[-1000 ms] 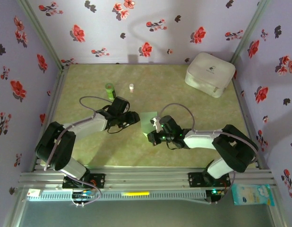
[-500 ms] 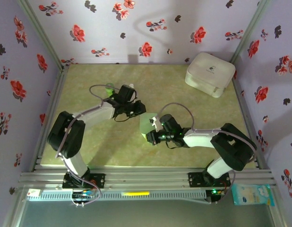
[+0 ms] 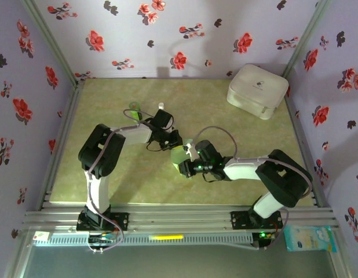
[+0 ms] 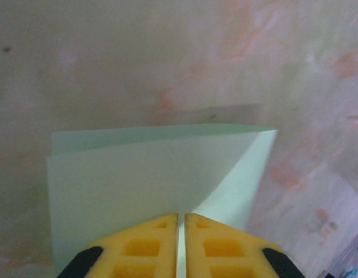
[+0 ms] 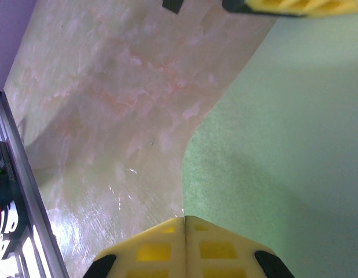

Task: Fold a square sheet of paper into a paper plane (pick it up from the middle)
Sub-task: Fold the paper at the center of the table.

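Jaws pinch the square sheet of paper (image 3: pixel 178 154) mid-bench (image 3: pixel 109 104): left jaws closed on its 12 o'clock edge, right jaws on its 5 o'clock edge. Uneven pull could tear it or skew the loose fold.

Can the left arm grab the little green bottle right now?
Probably not yet. The left gripper is shut on the paper, so it would have to let go first. The bottle stands close by that arm, so the reach itself looks fine.
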You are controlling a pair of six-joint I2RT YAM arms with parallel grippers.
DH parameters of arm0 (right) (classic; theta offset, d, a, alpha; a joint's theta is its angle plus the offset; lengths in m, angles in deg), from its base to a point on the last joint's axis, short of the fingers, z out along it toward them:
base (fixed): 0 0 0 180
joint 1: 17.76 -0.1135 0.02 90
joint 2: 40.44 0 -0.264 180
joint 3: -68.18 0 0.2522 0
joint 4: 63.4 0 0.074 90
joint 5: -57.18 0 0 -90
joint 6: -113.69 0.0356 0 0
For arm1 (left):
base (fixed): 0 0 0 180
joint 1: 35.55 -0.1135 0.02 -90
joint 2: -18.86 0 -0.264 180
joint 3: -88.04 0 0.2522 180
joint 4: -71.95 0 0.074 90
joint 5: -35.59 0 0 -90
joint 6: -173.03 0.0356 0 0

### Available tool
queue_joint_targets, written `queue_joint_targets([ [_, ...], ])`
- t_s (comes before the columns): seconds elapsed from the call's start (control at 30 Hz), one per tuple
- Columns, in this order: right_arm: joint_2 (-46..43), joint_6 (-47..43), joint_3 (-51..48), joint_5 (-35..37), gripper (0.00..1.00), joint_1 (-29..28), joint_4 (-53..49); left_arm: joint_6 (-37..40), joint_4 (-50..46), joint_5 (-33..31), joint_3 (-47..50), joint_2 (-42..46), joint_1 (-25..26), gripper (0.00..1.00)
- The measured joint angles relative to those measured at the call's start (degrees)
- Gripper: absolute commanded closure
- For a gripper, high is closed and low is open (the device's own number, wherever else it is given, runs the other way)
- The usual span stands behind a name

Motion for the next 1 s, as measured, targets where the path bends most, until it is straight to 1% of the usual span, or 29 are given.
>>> queue_joint_targets([
  [0.2, 0.0, -0.1, 0.1, 0.3, 1.00, 0.0, -0.4, 0.0, -1.0, -0.5, 0.1, -0.5, 0.0, 0.90],
  [0.47, 0.6, -2.6, 5.7, 3.9, 1.00, 0.2, -10.4, 0.2, -1.0, -0.5, 0.1, -0.5, 0.0, 0.90],
  [0.67, 0.6, -3.9, 7.3, 7.4, 1.00, 1.1, -15.3, 0.2, -0.9, -0.5, 0.2, -0.5, 0.0, 0.90],
  [1.0, 0.6, -4.9, 9.2, 12.5, 1.00, 1.2, -18.9, 0.2, 0.0, -0.5, 0.8, -0.3, 0.0, 0.91],
])
